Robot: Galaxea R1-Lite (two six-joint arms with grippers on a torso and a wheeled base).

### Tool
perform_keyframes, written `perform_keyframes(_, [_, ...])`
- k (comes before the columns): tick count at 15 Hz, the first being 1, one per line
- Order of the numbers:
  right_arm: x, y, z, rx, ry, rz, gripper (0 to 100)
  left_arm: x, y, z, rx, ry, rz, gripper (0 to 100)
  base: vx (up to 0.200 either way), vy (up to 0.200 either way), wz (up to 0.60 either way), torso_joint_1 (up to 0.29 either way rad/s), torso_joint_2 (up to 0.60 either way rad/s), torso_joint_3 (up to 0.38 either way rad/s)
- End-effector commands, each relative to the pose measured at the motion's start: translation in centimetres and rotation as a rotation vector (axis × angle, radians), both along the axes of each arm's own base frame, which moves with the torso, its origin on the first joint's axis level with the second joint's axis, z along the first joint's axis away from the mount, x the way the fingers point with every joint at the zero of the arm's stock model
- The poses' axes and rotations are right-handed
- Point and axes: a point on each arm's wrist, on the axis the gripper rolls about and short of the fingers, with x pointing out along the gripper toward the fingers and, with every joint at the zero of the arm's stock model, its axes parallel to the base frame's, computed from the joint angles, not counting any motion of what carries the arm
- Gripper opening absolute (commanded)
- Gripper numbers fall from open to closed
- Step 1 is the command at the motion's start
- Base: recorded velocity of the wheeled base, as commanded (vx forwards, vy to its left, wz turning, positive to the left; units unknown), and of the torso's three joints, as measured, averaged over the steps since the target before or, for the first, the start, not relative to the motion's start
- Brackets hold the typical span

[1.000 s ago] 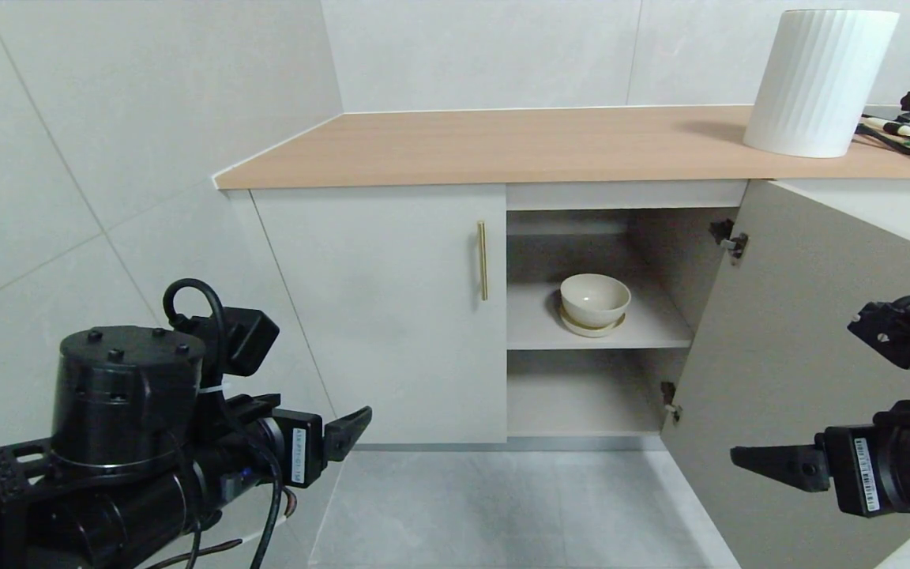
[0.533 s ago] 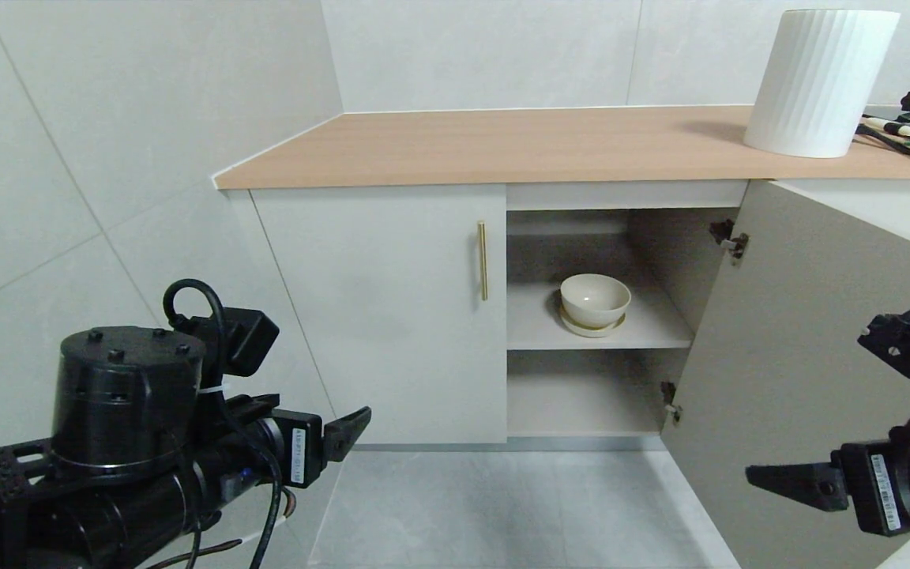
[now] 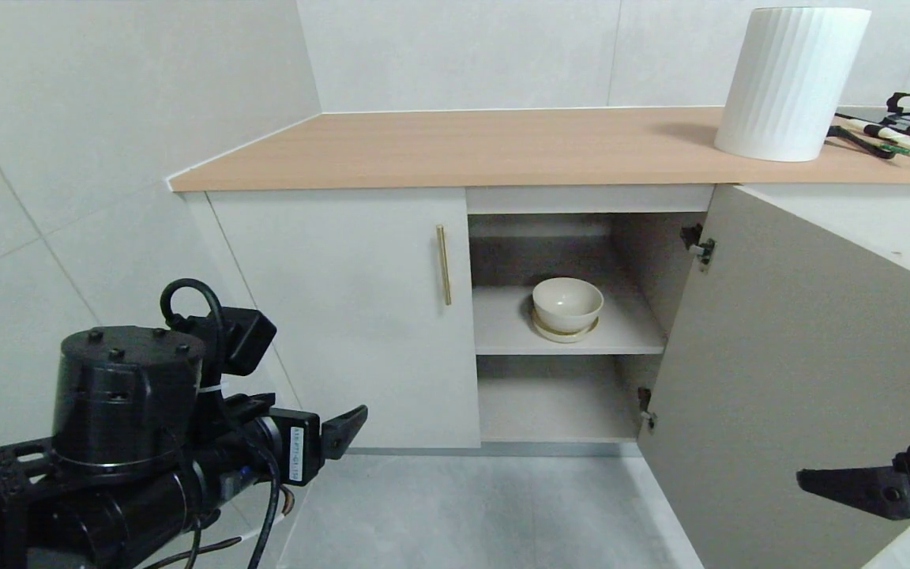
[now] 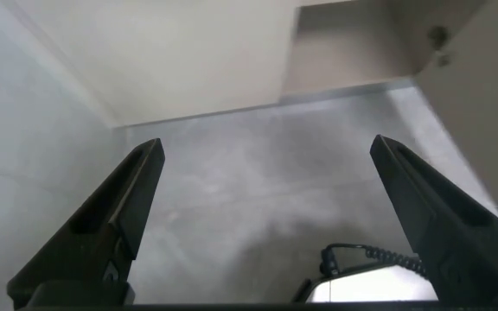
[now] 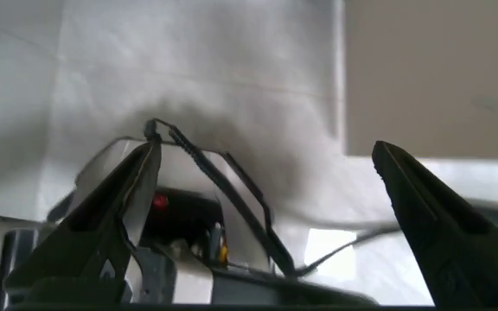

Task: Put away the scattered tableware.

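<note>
A cream bowl sits on a small plate on the upper shelf of the open cabinet. My left gripper hangs low at the left, in front of the closed door and well short of the shelf. In the left wrist view its fingers stand wide apart over the floor, with the left gripper holding nothing. My right gripper is low at the right, in front of the open cabinet door. The right gripper is also open and holds nothing.
The left cabinet door has a gold handle and is closed. On the wooden counter stand a white ribbed cylinder and several tools at the far right. A tiled wall closes off the left side; grey floor lies below.
My right gripper has risen slightly and drawn back to the right. The head camera has then shifted, so the cabinet sits further left in the picture. The left arm has moved sideways at the same height.
</note>
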Motion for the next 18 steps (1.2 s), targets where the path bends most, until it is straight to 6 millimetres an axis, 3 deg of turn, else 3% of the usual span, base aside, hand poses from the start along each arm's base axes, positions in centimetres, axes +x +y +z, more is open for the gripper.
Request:
perform_keyframes(1, [-0.5, -0.3, 0.7, 0.002, -0.001, 0.002, 100, 0.0, 0.0, 0.0, 0.0, 0.001, 0.001, 100, 0.0, -0.2, 0.0, -0.002, 0.01, 0.002])
perform_keyframes(4, [-2.4, -1.4, 1.8, 0.018, -0.013, 0.01, 100, 0.1, 0.0, -0.1, 0.001, 0.004, -0.001, 100, -0.133, -0.2, 0.0, 0.004, 0.0, 0.005])
perform_keyframes(7, [-5.0, -2.6, 4.0, 0.153, -0.087, 0.147, 100, 0.2, -0.1, -0.4, 0.008, 0.013, 0.001, 100, 0.0, 0.0, 0.0, 0.0, 0.0, 0.0])
perform_keyframes(11, [-6.4, -3.7, 5.5, 0.135, -0.149, 0.089, 100, 0.2, -0.1, -0.4, 0.005, 0.014, 0.002, 100, 0.0, 0.0, 0.0, 0.0, 0.0, 0.0])
perform_keyframes(15, [-4.3, -4.5, 5.3, -0.003, -0.165, -0.167, 100, 0.2, -0.1, -0.4, 0.005, 0.014, 0.002, 100, 0.0, 0.0, 0.0, 0.0, 0.0, 0.0])
perform_keyframes(17, [-0.8, -5.0, 4.7, -0.008, -0.196, -0.327, 100, 0.2, -0.1, -0.4, 0.005, 0.014, 0.002, 100, 0.0, 0.0, 0.0, 0.0, 0.0, 0.0])
perform_keyframes(18, [-0.1, -5.3, 4.5, -0.008, -0.206, -0.359, 100, 0.2, -0.1, -0.4, 0.005, 0.014, 0.002, 100, 0.0, 0.0, 0.0, 0.0, 0.0, 0.0])
